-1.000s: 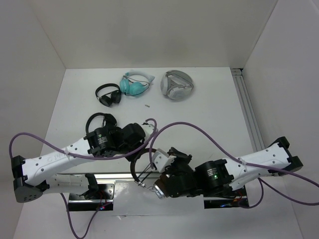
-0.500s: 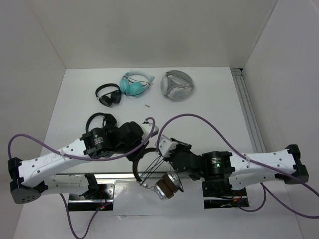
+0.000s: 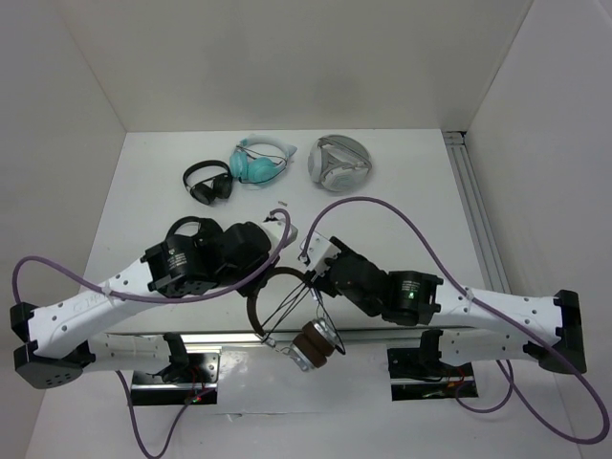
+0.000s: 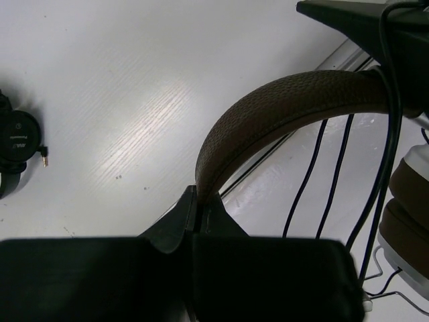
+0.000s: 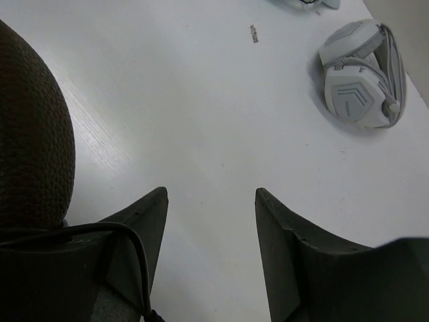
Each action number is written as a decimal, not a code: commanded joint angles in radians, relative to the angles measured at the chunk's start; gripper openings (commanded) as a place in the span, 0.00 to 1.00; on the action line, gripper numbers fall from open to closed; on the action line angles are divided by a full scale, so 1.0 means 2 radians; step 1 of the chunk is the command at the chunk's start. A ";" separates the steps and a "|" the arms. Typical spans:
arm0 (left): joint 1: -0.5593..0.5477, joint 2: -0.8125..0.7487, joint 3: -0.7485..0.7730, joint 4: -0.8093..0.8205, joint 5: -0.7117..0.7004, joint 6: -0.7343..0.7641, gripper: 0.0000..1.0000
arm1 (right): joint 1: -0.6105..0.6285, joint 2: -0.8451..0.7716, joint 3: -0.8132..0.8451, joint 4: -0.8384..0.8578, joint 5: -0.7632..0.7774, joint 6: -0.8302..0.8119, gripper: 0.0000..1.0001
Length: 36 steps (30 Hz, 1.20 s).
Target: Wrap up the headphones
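The headphones [image 3: 287,287] have a dark brown headband [image 4: 281,107], brown pads and silver cups [image 3: 313,344] that hang near the table's front edge. Several strands of thin black cable [image 4: 335,168] run from the headband to the cups. My left gripper [image 3: 271,278] is shut on the headband's middle. My right gripper [image 3: 309,265] is open just right of the headband [image 5: 33,134], with nothing between its fingers [image 5: 211,194]. A loop of the cable [image 5: 127,231] lies over its left finger.
Small black headphones [image 3: 208,182], teal headphones [image 3: 258,161] and silver-grey headphones [image 3: 339,163] lie at the back. Another black pair [image 3: 182,229] lies under my left arm. A small plug piece [image 3: 283,203] lies mid-table. A metal rail [image 3: 478,220] runs along the right.
My right arm has moved a little way back, uncovering more of the cups. My left gripper has shifted slightly back with the headband.
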<state>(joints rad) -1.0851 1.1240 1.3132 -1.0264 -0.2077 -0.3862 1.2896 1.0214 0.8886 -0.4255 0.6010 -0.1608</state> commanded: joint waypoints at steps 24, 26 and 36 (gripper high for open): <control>0.207 -0.006 0.039 0.107 0.207 -0.029 0.00 | -0.126 0.014 0.055 -0.020 -0.165 0.020 0.81; 0.202 -0.001 0.028 0.112 0.226 -0.023 0.00 | -0.126 0.014 0.055 -0.004 -0.136 0.020 0.81; 0.181 0.005 -0.013 0.112 0.200 -0.012 0.00 | -0.148 -0.037 0.073 0.035 -0.090 -0.002 0.46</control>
<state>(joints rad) -0.7147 1.1454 1.2858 -0.8764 0.1364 -0.3985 1.0153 0.9695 0.9752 -0.4072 0.3893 -0.1417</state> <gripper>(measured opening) 0.061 0.499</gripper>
